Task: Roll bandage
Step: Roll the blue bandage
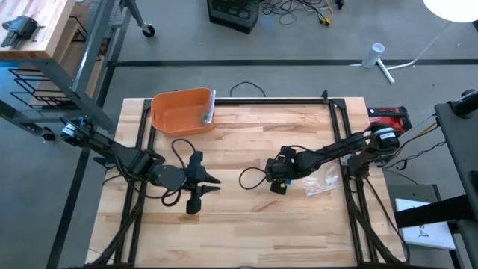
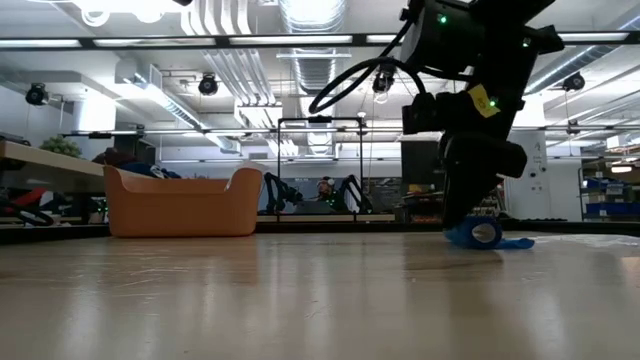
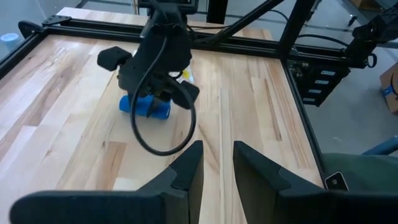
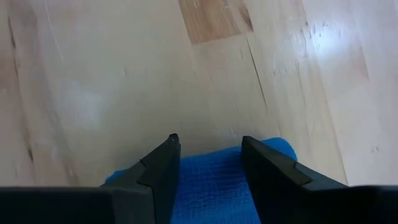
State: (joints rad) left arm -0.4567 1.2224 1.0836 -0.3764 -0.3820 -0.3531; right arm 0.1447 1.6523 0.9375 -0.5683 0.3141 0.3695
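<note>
Blue bandage [image 4: 214, 180] sits between right pincer [image 4: 210, 163] fingers.

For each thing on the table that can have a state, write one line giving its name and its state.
Blue bandage: partly rolled, lying on the table, between the right gripper's fingers.
Right gripper: fingers either side of the bandage.
Left gripper: empty, fingers slightly apart.
Orange bin: upright, something small inside.

Robotics lab or workshop. Exposed ceiling ducts [image 2: 300, 25], strip lighting, grey concrete floor [image 1: 299, 41] with loose cables [image 1: 299, 9]. Wooden tabletop [image 1: 246, 217] inside black metal frame [image 1: 269, 101]. More robot arms [image 2: 310, 190] on far benches, shelving behind.
</note>
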